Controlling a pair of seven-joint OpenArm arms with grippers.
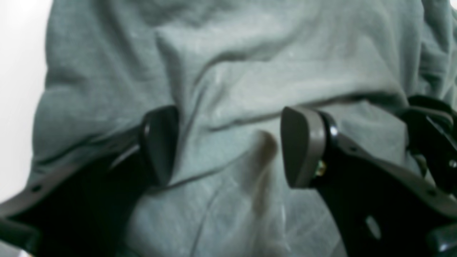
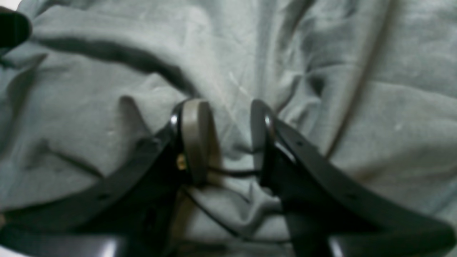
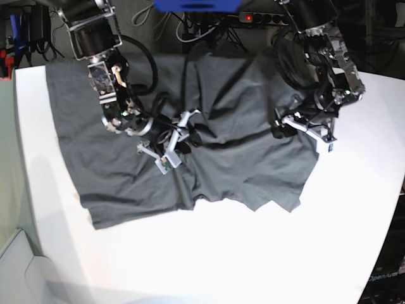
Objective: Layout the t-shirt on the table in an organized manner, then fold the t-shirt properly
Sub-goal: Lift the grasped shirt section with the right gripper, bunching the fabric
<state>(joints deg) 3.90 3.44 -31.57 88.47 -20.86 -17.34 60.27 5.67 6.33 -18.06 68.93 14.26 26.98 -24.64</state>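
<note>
Left gripper (image 1: 228, 146) gapes wide over the shirt (image 3: 190, 145); right gripper (image 2: 228, 139) hovers part open, empty (shirt bears no print).

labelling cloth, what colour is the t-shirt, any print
Plain dark charcoal grey t-shirt, no print; the base view shows it best.

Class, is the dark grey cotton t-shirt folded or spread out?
Spread, not folded: the dark grey cotton t-shirt lies open but wrinkled across the white table.
</note>
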